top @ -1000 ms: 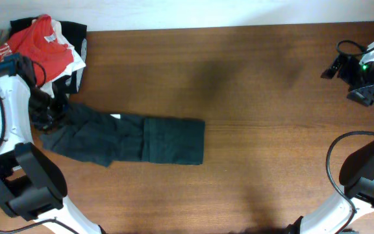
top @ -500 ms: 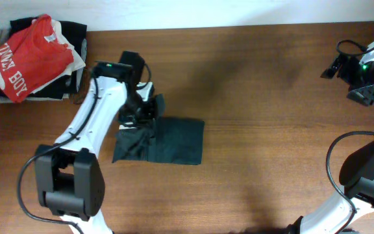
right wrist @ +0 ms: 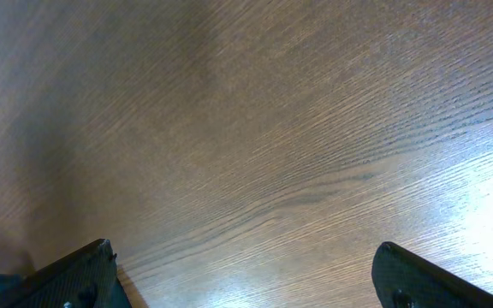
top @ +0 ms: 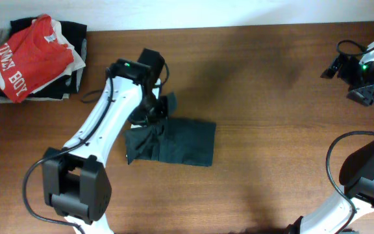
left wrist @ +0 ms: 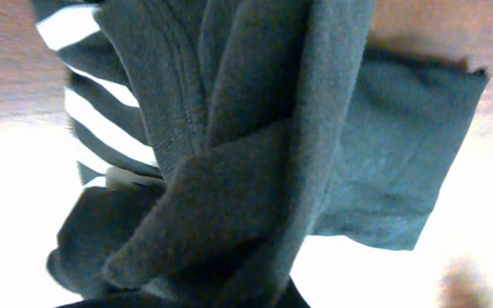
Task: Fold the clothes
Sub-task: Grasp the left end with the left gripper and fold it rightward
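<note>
left gripper [top: 153,112] clamped on bunched edge of soft black folded T-shirt [top: 187,146] | right gripper [right wrist: 242,261] spread wide, well right of shirt

Black T-shirt [top: 177,143], white stripes in print. Red shirt [top: 31,55], white lettering. Counter [top: 271,130] brown, wood-grained. Left arm [top: 99,127] white, black joints.

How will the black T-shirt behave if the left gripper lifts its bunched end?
Probably floppy: the black T-shirt bunches and drapes in loose folds at the left gripper. Likely light: one pinch seems to carry its end. The folded part may drag or unfold.
</note>
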Robot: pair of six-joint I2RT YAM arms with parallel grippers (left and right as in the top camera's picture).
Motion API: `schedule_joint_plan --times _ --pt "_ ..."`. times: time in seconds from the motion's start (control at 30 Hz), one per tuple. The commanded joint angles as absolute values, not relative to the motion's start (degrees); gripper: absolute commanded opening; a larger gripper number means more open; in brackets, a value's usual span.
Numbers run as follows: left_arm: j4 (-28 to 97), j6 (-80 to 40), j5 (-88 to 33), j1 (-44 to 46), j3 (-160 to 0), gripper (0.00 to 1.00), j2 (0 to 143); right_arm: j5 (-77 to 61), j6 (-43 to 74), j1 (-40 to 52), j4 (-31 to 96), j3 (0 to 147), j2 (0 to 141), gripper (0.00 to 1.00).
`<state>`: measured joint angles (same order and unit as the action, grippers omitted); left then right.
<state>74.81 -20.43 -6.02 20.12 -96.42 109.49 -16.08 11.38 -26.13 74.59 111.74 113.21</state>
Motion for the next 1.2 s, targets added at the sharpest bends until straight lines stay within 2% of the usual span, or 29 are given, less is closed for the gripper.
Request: schedule_joint_plan --times 0.0,0.2,0.47,0.5,0.7,0.73,0.77,0.97,1.07,1.17 --pt "75.83 -20.75 -4.78 20.21 -99.5 0.0 105.49 -15.81 10.74 -26.33 74.59 112.42 112.68 0.99" --pt "78.94 -20.05 -4.45 20.82 -99.88 0.0 105.08 -15.79 10.74 -26.33 74.59 112.42 112.68 0.99" --pt "75.59 -20.16 -2.61 26.48 -100.18 0.01 105.34 -15.81 10.72 -26.33 74.59 112.42 112.68 0.99" --pt "74.78 -20.25 -2.74 27.83 -100.12 0.05 106.21 -15.81 10.74 -26.33 74.59 112.42 112.68 0.99" --pt "72.42 -21.45 -2.76 33.54 -100.12 0.05 114.32 -15.79 10.74 -26.33 74.59 112.42 112.68 0.99" --pt "72.2 -21.47 -2.76 34.57 -100.12 0.21 115.35 -15.79 10.74 -26.33 74.59 112.42 112.68 0.99" --pt "72.2 -21.47 -2.76 35.07 -100.12 0.42 115.7 -15.79 10.74 -26.33 74.61 112.42 112.68 0.99" --pt "72.38 -21.37 -2.7 35.94 -100.75 0.48 116.03 -15.81 10.72 -26.33 74.59 112.42 112.68 0.99" --pt "75.94 -19.49 -0.54 35.83 -107.85 0.5 116.03 -15.79 10.74 -26.33 74.59 112.42 112.68 0.99" --pt "79.81 -19.51 5.5 34.24 -113.69 0.68 116.03 -15.79 10.74 -26.33 74.61 112.42 112.68 0.99"
